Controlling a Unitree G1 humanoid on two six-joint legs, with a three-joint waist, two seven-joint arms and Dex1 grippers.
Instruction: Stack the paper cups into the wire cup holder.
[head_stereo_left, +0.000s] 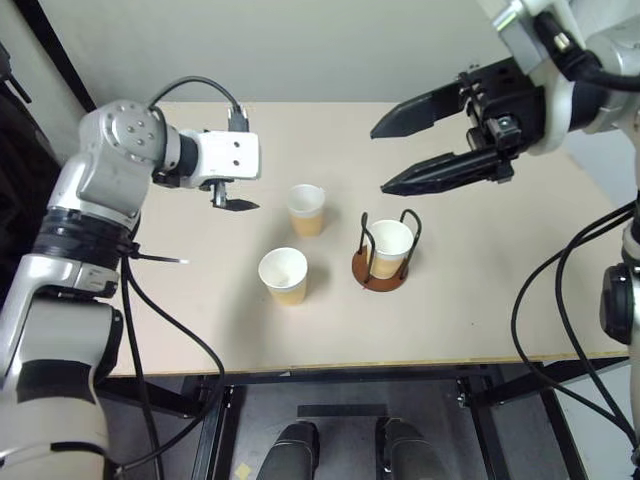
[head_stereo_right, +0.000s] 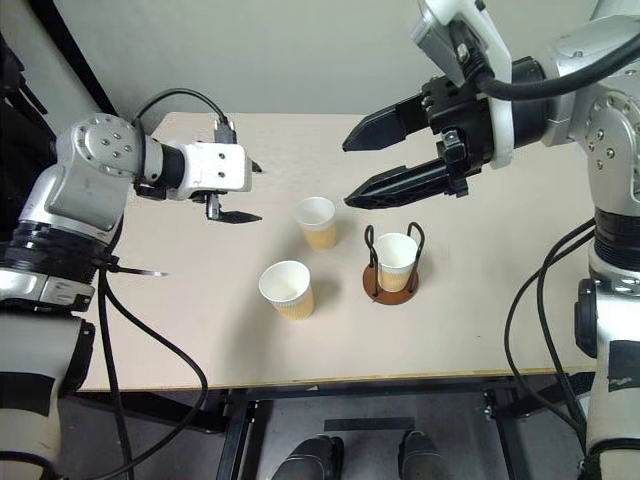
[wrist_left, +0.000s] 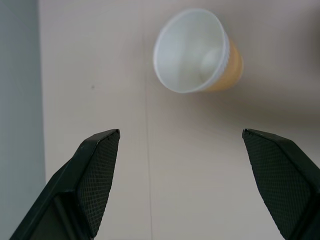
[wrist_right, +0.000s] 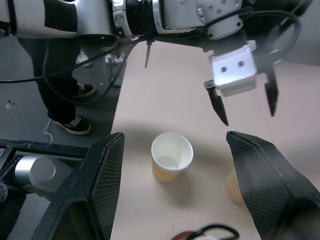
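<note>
While one tan-walled, white-rimmed paper cup (head_stereo_left: 390, 248) stands inside the black wire cup holder on its reddish-brown disc base (head_stereo_left: 381, 277), two matching cups (head_stereo_left: 306, 209) (head_stereo_left: 284, 275) stand loose on the beige table (head_stereo_left: 200, 320). My left pincer (wrist_right: 244, 102) hangs spread near the farther one; my right pincer (head_stereo_left: 378, 158) gapes empty above the holder.

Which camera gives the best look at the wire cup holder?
Either eye view: the holder shows whole, both wire loops around a cup. The right wrist view catches just its top edge.
</note>
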